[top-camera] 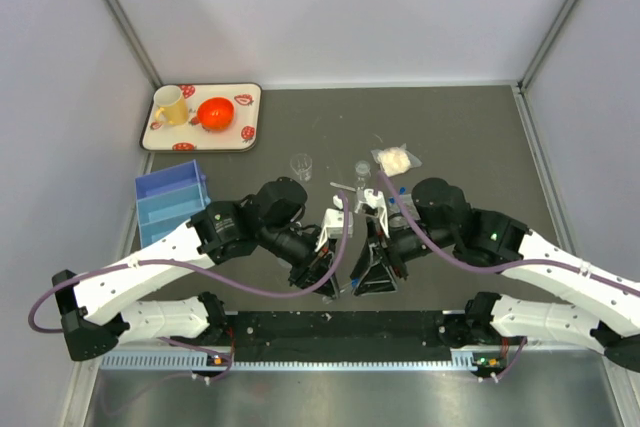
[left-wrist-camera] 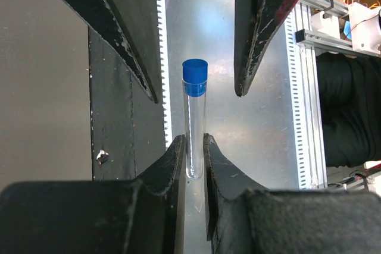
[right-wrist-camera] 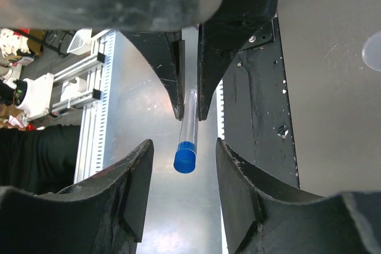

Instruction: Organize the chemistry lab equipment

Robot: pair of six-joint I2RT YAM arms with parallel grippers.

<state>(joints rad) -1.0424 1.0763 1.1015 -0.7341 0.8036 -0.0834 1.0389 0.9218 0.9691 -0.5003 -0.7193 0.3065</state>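
A: Left fingers (left-wrist-camera: 172, 168) pinch the tube (left-wrist-camera: 194, 117) by its clear end, mid-air by the table's (top-camera: 470, 147) near edge!
B: Right fingers (right-wrist-camera: 128, 188) spread wide either side of its blue cap (right-wrist-camera: 185, 159), no contact.

A clear round item (right-wrist-camera: 373, 50) (blurred) is cropped at the right wrist view's edge; small clear tabletop pieces (top-camera: 301, 163) are unidentifiable.

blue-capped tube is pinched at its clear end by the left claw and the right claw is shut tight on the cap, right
Not quite: the right claw is open, standing either side of the cap, as the right wrist view shows. The left claw does pinch the blue-capped tube at its clear end.
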